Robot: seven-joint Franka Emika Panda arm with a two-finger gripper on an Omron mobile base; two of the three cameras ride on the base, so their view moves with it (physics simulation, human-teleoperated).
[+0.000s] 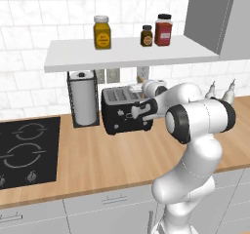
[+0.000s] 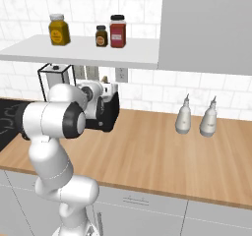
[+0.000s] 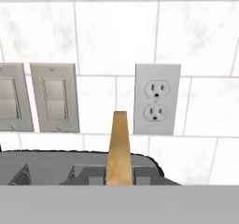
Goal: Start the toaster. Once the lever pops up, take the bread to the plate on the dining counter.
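The glossy black toaster point(image 1: 122, 110) stands on the wood worktop under the shelf, also seen behind my arm as toaster point(image 2: 109, 113). A thin tan-edged slice of bread point(image 3: 118, 148) stands upright and edge-on in the toaster's point(image 3: 51, 164) right-hand slot, dead centre in the hand view; a sliver of the bread point(image 1: 143, 96) shows beside my hand. My gripper point(image 1: 138, 89) is level over the toaster's right end and points at the tiled wall. Its tips are hidden, so its state is unclear. The plate and the dining counter are out of view.
A paper-towel holder point(image 1: 83, 97) stands left of the toaster and the black hob point(image 1: 27, 150) lies further left. A shelf point(image 1: 127, 52) with three jars hangs close above. Two pale bottles point(image 2: 196, 117) stand to the right. A wall outlet point(image 3: 157, 99) and switches point(image 3: 55, 97) face the hand.
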